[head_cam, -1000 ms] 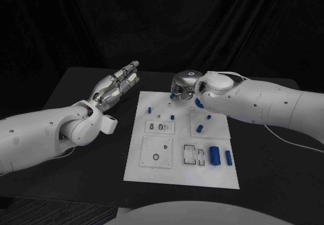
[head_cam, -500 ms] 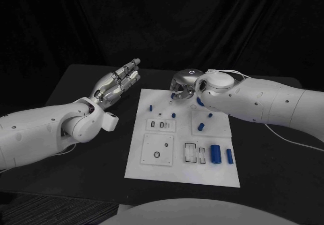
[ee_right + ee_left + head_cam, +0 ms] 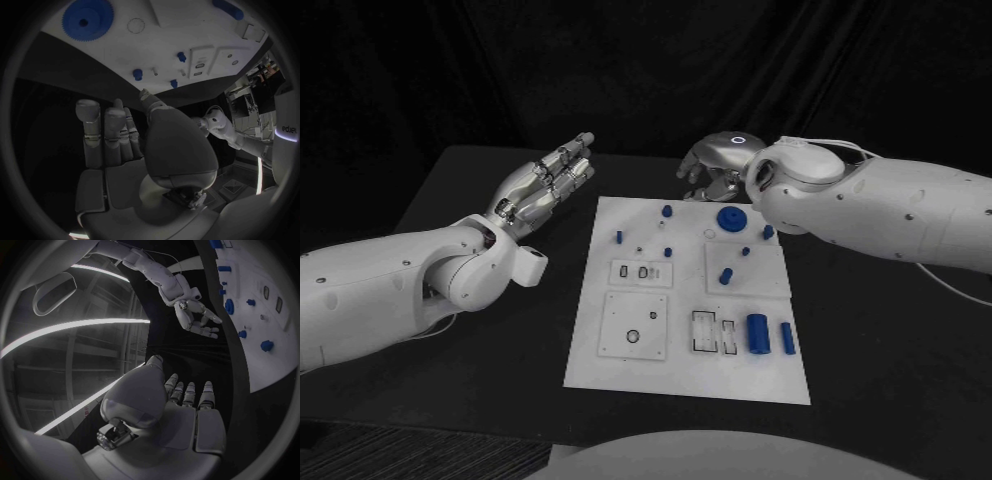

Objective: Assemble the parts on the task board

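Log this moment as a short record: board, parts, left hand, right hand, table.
board: white task board lying flat in the middle of the table
parts: blue gear at the board's far end; two blue cylinders near its right edge; small blue pegs scattered between
left hand: left hand open, fingers extended, off the board's left side, holding nothing
right hand: right hand open, beyond the board's far edge, holding nothing
table: black table
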Available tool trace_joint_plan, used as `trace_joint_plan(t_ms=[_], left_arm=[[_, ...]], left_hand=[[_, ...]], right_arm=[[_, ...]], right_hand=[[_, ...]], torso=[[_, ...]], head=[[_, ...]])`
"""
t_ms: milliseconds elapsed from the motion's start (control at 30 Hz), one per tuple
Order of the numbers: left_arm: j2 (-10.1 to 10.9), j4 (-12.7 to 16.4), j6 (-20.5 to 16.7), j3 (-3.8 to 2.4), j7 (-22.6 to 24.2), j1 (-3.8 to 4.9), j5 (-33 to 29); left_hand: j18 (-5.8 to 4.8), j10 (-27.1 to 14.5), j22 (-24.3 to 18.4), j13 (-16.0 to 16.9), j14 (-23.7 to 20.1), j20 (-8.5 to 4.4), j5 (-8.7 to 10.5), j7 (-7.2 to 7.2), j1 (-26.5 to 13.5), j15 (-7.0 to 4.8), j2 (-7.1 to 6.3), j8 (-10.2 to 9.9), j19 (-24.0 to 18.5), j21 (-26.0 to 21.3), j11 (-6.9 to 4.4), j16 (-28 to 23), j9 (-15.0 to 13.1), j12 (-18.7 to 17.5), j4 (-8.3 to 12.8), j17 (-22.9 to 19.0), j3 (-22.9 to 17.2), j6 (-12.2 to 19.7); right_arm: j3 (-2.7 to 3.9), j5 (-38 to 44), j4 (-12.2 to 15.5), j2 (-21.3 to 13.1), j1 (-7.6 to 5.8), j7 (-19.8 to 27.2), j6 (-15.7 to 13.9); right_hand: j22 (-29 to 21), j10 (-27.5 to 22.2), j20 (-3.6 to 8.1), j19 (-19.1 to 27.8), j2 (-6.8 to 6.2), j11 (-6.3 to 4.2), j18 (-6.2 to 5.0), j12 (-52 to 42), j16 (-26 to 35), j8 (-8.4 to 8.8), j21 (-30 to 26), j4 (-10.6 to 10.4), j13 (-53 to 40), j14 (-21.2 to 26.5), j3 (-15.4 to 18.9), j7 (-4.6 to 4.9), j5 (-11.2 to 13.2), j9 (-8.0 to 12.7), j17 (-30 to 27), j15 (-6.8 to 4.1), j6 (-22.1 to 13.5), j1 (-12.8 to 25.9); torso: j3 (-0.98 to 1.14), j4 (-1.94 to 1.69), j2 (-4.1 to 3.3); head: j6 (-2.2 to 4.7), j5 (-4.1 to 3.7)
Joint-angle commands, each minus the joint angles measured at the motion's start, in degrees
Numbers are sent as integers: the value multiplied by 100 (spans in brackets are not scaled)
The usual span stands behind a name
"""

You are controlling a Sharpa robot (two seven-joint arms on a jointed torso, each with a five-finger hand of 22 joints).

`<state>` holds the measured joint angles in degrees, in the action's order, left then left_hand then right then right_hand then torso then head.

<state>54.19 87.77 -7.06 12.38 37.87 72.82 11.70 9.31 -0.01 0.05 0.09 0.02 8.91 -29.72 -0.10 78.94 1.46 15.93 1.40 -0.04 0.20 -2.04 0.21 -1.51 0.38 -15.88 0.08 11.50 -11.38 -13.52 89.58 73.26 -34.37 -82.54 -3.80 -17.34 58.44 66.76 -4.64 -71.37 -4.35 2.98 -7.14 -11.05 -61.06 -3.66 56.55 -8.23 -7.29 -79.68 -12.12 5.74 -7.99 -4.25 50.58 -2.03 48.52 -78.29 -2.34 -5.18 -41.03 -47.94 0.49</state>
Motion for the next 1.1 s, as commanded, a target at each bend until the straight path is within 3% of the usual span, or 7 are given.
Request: trace_joint_plan(t_ms=[33, 100, 167, 233, 333, 600, 1100], left_arm=[[0, 20, 31, -5, 25, 10, 8], [1, 20, 38, -5, 15, 10, 8], [1, 17, 46, -5, 7, 9, 8], [-8, 9, 63, -5, -5, 8, 8], [-17, 2, 93, -5, -32, 6, 8], [-38, -19, 168, -5, -125, -3, 8], [-54, -50, 190, -4, -175, -10, 8]], left_hand=[[99, 1, -5, -9, -2, 53, -21, -8, 56, 50, 22, 15, 4, -20, -3, -21, -6, -38, 4, -8, -45, 14], [99, 1, -5, -9, -2, 56, -23, -10, 57, 61, 21, 16, 4, -20, -4, -21, -7, -38, 4, -8, -48, 11], [99, 1, -5, -9, -2, 56, -23, -10, 57, 61, 21, 16, 4, -20, -4, -21, -7, -38, 4, -8, -48, 11], [99, 1, -5, -9, -2, 59, -25, -11, 58, 70, 21, 16, 4, -20, -4, -21, -7, -38, 3, -8, -50, 10], [99, 1, -5, -9, -2, 66, -28, -10, 62, 94, 22, 15, 4, -20, -1, -21, -6, -38, 1, -8, -58, 14], [89, 1, -5, -9, -2, 114, -27, 3, 74, 226, 9, 16, 4, -20, 21, -21, -7, -38, -2, -8, -83, 11], [86, 1, -5, -9, -2, 115, -28, 8, 74, 233, 7, 16, 4, -20, 29, -21, -7, -38, -2, -8, -85, 12]], right_arm=[[-6, 17, 311, -307, -71, -333, 186], [-10, 17, 388, -444, -91, -393, 328], [-17, 17, 421, -576, -88, -455, 478], [-22, 16, 416, -692, -58, -538, 585], [-26, 16, 386, -781, -4, -700, 632], [-29, 16, 198, -849, 155, -854, 668], [-29, 16, -25, -777, 341, -615, 473]], right_hand=[[33, 872, 142, -46, -21, -287, -97, -828, -29, -19, 6, 82, -486, -33, 59, -97, -56, 10, -1, -139, -38, -75], [163, 256, 246, -121, 9, -369, -42, -2617, -205, -48, 43, 73, -2218, -119, 234, -145, -35, -15, 222, -195, 114, 14], [689, 813, 241, -376, 65, -379, 42, -5809, -1250, -34, 521, 24, -5714, -413, 328, -139, -30, -75, 1584, -220, 231, 46], [1313, 1480, 245, -690, 96, -404, 185, -6941, -2419, -65, 1181, -95, -7038, -828, 449, -181, -39, -159, 3234, -215, 304, 218], [1638, 2107, 244, -807, 121, -399, 243, -7689, -2656, -69, 1504, -187, -7994, -912, 573, -179, -125, -268, 3589, -216, 318, 401], [2435, 2324, 248, -1241, 168, -413, 439, -7895, -2894, -24, 2391, -309, -8271, -1032, 743, -199, -524, -461, 3942, -227, 137, 743], [2737, 2324, 284, -1459, 135, -453, 534, -7895, -2894, -28, 2754, -379, -8271, -1032, 805, -238, -345, -511, 3942, -267, -66, 882]], torso=[[-16, 12, 7], [-25, 13, 9], [-20, 24, 3], [-6, 28, -6], [2, 3, -5], [-2, -1, -8], [-13, 2, 5]], head=[[2, -46], [13, -57], [27, -50], [30, -36], [36, -51], [60, -75], [35, -83]])
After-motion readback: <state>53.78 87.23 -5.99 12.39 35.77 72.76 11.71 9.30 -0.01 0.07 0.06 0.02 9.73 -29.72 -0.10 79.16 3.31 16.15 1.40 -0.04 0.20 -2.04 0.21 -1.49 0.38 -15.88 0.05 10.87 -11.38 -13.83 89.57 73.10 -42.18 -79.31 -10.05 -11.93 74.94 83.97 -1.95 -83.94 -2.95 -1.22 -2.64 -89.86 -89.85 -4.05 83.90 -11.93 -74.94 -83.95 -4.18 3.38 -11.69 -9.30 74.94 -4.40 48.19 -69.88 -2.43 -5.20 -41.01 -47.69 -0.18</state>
